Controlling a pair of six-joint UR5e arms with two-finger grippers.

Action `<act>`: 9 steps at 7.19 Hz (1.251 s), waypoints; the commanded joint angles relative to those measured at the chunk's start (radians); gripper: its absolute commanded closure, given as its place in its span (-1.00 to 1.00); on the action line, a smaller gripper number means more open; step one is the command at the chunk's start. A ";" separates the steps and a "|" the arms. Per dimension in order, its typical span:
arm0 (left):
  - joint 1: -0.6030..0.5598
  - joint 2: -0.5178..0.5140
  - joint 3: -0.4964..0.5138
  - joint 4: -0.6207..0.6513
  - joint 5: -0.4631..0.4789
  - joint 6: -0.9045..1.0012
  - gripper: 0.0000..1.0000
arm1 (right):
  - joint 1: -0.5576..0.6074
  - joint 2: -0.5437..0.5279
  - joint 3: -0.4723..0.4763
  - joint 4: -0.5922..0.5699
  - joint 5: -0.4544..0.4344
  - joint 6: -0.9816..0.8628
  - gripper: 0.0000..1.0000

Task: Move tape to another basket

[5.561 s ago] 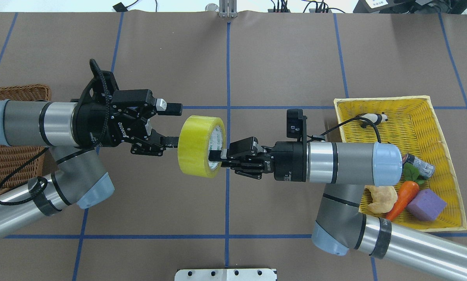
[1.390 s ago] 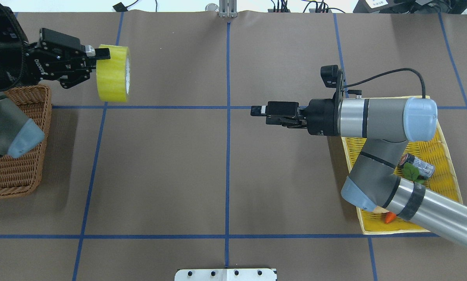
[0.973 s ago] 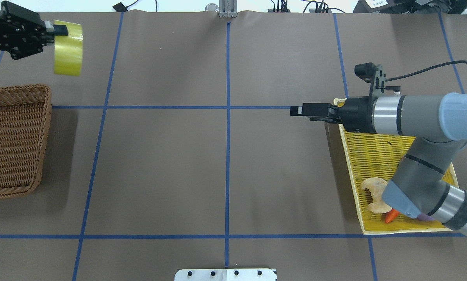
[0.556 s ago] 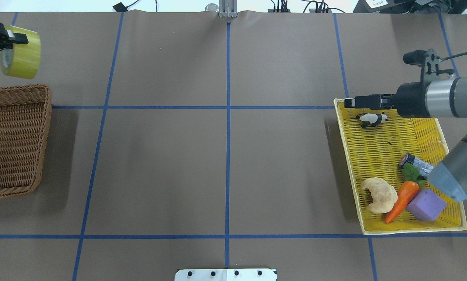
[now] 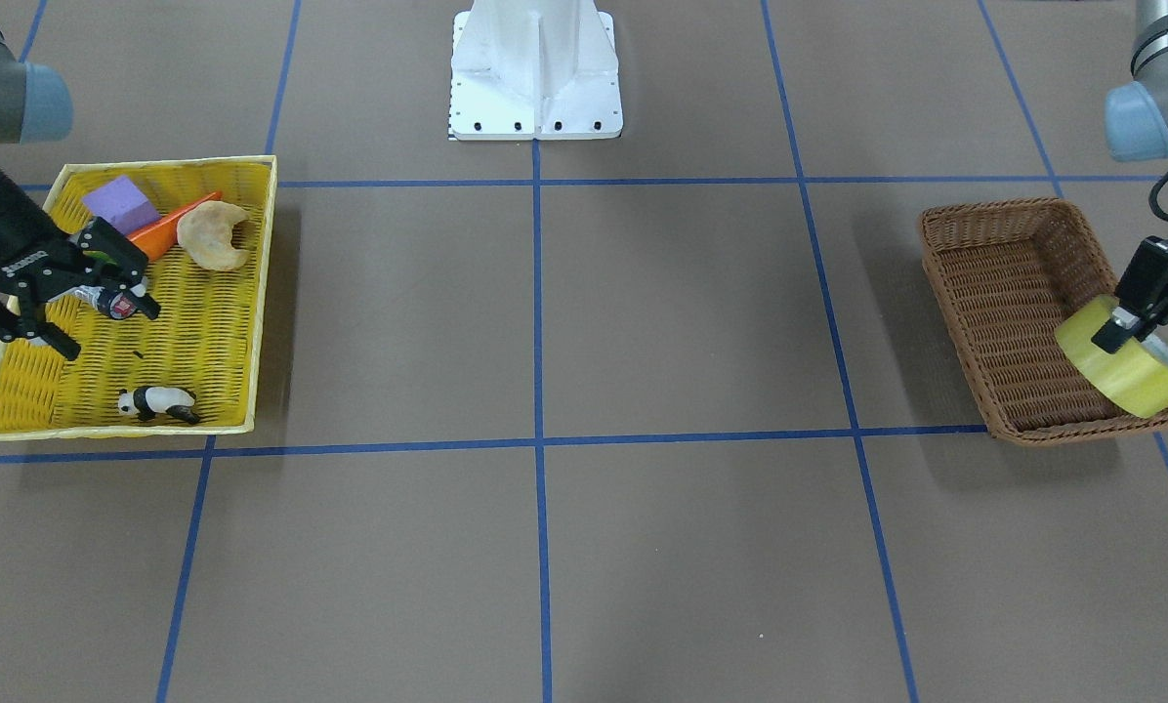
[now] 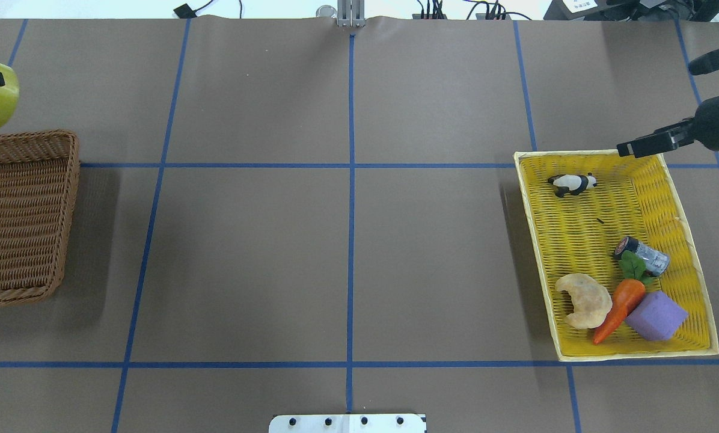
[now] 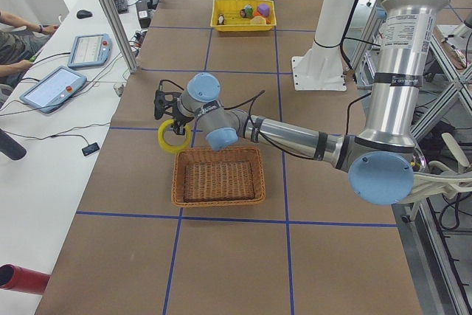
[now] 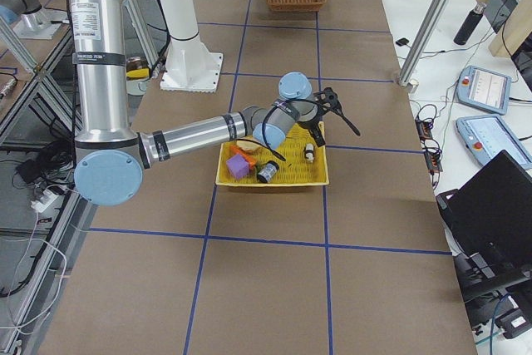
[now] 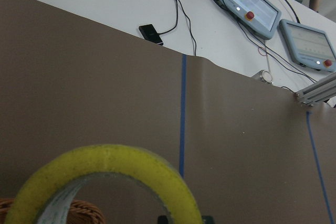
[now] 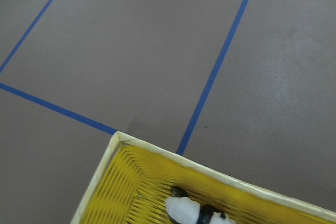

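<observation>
Left gripper (image 5: 1117, 330) was clamped on the tape (image 5: 1127, 363), narrowed to the thickness of the roll's wall. The roll hung tilted, clear of the worktop (image 5: 643, 322), near the basket (image 5: 996, 211) at its rim on the operators' side and not inside it.

Right gripper (image 5: 105, 330) stood wide open with nothing in it, above the yellow tray (image 5: 263, 293). In the front view a small cylinder (image 6: 642, 255) seemed to sit between its fingers, but the overhead view put the two well apart.

Overhead, the left edge cut off the tape and all but a sliver of the left gripper. The right gripper showed edge-on there, its gap unreadable. The left wrist camera caught only the tape's upper arc and a scrap of wicker.

The basket's woven floor showed in the overhead and side views. The yellow tray held a toy panda (image 6: 570, 183) near its far end. The cylinder, a carrot (image 6: 621, 305), a purple block (image 6: 657, 316) and a pastry (image 6: 584, 300) were grouped toward its near end.
</observation>
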 commanded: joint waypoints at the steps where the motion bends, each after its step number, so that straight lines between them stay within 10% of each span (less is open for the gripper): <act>1: 0.010 0.024 -0.034 0.227 0.003 0.161 1.00 | 0.081 0.003 -0.001 -0.193 0.086 -0.145 -1.00; 9: 0.151 0.021 -0.014 0.570 -0.014 0.291 1.00 | 0.142 0.034 0.001 -0.645 0.063 -0.471 -1.00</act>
